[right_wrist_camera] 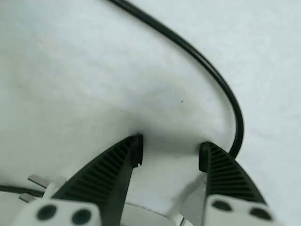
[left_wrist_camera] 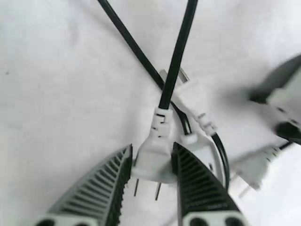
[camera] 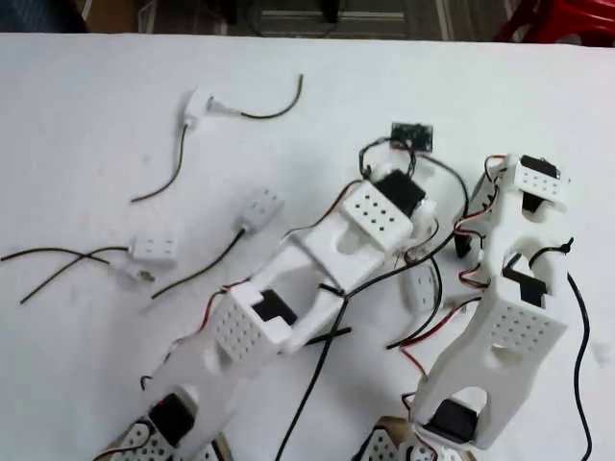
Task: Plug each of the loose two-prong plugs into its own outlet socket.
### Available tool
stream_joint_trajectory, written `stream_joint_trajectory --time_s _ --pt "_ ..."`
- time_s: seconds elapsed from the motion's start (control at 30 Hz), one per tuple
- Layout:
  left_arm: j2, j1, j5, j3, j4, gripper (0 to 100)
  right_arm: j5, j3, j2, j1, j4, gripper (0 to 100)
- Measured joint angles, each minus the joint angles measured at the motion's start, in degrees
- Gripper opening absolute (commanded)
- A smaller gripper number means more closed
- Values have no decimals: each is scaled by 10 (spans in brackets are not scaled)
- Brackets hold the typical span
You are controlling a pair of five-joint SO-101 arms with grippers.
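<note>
While the left hand (left_wrist_camera: 151,149) clamps a white plastic two-prong plug (left_wrist_camera: 157,136) over the white surface (camera: 96,96), prongs bare, the right hand (right_wrist_camera: 170,145) gapes empty; seemingly no plug is seated yet.

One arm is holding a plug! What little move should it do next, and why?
Probably lift it a little. The left gripper is shut on a white plug, which lies across a second plug and black cords, so raising it should free it first.
</note>
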Motion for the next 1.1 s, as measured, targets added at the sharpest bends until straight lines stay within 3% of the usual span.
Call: stream_joint_trajectory --time_s 0.17,0.4,0.57,0.87,1.1 --pt "-1 -11 9 -158 118 23 0 0 0 0 0 212" --pt "-7 -103 48 -207 139 23 0 0 0 0 0 212" --pt "-104 -135 51 -199 139 23 0 -5 3 0 0 212" --pt "-446 -181 52 40 137 23 0 -7 6 0 0 211" --pt "-677 -205 57 295 -4 22 0 -7 6 0 0 211"
